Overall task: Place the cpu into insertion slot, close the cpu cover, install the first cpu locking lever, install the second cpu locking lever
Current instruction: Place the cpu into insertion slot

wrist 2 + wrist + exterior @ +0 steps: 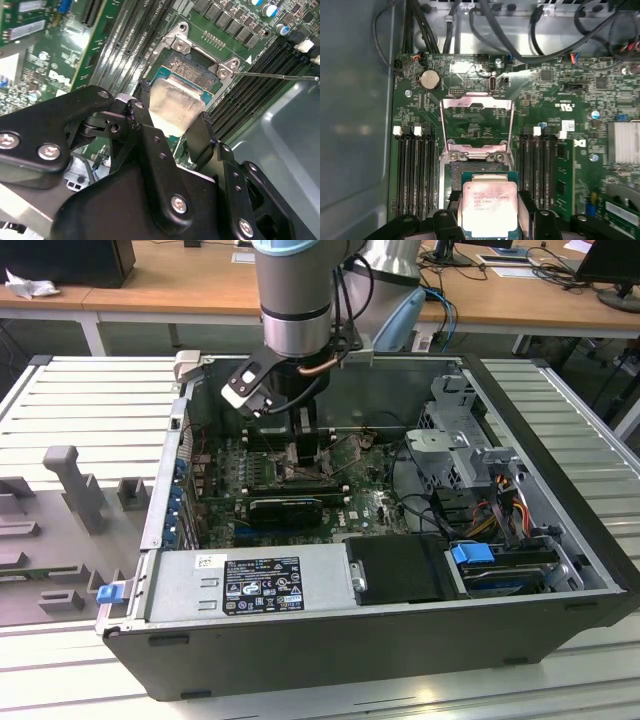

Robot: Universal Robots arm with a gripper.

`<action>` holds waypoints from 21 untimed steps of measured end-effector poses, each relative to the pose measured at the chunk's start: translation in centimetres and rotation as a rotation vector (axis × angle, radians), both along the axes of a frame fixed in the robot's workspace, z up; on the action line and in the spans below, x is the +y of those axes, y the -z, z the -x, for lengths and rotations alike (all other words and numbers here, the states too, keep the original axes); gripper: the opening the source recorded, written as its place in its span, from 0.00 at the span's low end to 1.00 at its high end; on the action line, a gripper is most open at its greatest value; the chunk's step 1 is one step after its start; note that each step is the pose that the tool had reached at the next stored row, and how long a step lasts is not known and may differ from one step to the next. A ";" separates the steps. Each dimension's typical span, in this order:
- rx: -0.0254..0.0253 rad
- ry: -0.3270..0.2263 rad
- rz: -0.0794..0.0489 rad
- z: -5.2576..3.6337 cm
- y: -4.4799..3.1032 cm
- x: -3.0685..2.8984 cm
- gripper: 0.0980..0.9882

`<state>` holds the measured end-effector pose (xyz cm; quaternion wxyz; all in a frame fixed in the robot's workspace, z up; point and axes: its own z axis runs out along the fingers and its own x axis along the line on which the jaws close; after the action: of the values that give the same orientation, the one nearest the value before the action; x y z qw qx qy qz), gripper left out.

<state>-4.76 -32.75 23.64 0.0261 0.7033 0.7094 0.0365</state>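
Plainly, the open black computer case [350, 645] holds a green motherboard [372, 502], loose cables and a boxy grey power supply [180, 590]; on the board, the square dark insertion slot [192, 70] lies just under the cpu [490, 210], a flat pale metal square clamped by its edges between the black claw's [172, 107] fingers [200, 140]; the thin metal-framed cpu cover [476, 102] stands swung open beyond the slot.

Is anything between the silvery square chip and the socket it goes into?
Nothing visible. The gripper holds the pale silvery square cpu over the dark square insertion slot, and the thin metal cpu cover stands swung open beyond it.
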 end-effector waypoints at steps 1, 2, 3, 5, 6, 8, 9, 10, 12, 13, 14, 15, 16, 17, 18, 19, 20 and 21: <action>0.0000 0.000 0.000 0.01 0.17 0.05 0.48; -0.0001 0.000 0.000 0.02 0.38 0.11 0.48; -0.0001 0.000 0.000 0.04 0.64 0.18 0.48; 0.0000 0.000 0.000 0.12 1.07 0.21 0.48; 0.0000 0.000 0.000 0.23 1.43 0.22 0.48; 0.0000 0.000 0.000 0.27 1.89 0.25 0.48; 0.0000 0.000 0.000 0.28 2.07 0.29 0.48; 0.0000 0.000 0.000 0.28 2.21 0.34 0.48; 0.0000 0.000 0.000 0.28 2.49 0.47 0.48; 0.0000 0.000 0.000 0.27 2.57 0.54 0.48; 0.0000 0.001 0.000 0.27 2.62 0.57 0.48; 0.0001 0.002 0.000 0.27 2.76 0.66 0.48; 0.0003 0.002 0.000 0.27 2.82 0.72 0.48; 0.0006 0.003 0.000 0.25 2.89 0.77 0.48; 0.0020 0.003 0.000 0.22 3.03 0.83 0.48; 0.0027 0.004 0.000 0.21 3.12 0.87 0.48; 0.0032 0.004 0.000 0.21 3.25 0.92 0.48; 0.0040 0.004 0.000 0.19 3.40 1.01 0.48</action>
<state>-4.94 -31.74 20.24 0.0248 0.7049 0.7080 0.0351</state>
